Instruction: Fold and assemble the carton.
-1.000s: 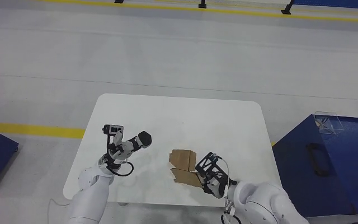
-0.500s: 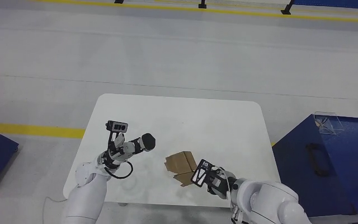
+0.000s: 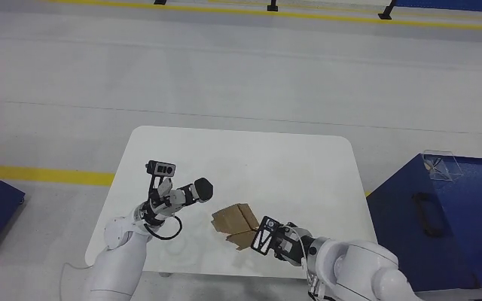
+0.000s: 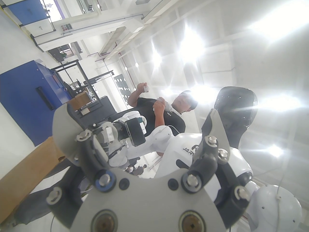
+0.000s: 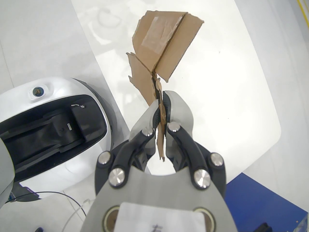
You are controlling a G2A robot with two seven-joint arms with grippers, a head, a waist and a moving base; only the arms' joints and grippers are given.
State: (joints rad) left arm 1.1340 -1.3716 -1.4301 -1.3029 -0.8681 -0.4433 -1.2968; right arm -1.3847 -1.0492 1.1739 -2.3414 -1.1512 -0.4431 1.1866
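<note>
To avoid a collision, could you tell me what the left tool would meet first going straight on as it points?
Probably the right arm's white-and-black wrist, framed by the open left tool; the brown cardboard carton lies off to one side.

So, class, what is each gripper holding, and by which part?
Right gripper pinches the carton by a torn flap's edge; left gripper is open, holding nothing.

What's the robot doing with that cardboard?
It's trying to build a carton. The right end effector is shut on one edge of it, holding it over the table. The left end effector is open and empty, close by. The carton is not yet a box.
</note>
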